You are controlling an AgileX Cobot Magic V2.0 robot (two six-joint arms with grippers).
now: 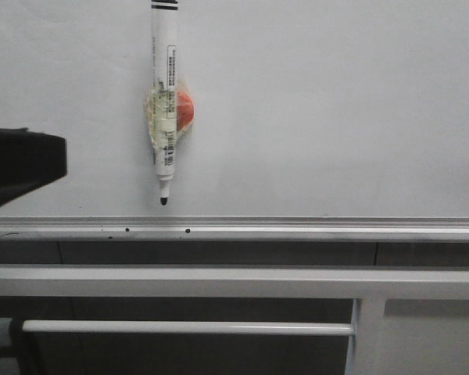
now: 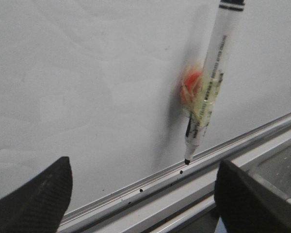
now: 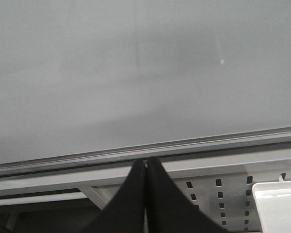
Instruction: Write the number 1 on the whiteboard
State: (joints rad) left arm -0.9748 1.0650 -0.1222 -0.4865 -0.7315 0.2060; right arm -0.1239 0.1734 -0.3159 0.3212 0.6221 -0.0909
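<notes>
The whiteboard (image 1: 313, 101) fills the upper part of the front view, with its silver edge rail (image 1: 234, 228) along the bottom. A white-bodied marker (image 1: 165, 101) with a black tip hangs tip-down on the board, held by clear tape over an orange lump (image 1: 185, 109). No marker stroke of the number 1 shows on the board. My left gripper (image 2: 143, 165) is open and empty, facing the board (image 2: 87, 73) below and to the left of the marker (image 2: 211, 82). My right gripper (image 3: 145, 162) is shut and empty, just below the rail (image 3: 136, 153).
A black part of my left arm (image 1: 19, 164) enters at the front view's left edge. White horizontal metal bars (image 1: 219, 281) run below the rail. A perforated bracket (image 3: 218, 194) and a white tray corner (image 3: 279, 208) show in the right wrist view.
</notes>
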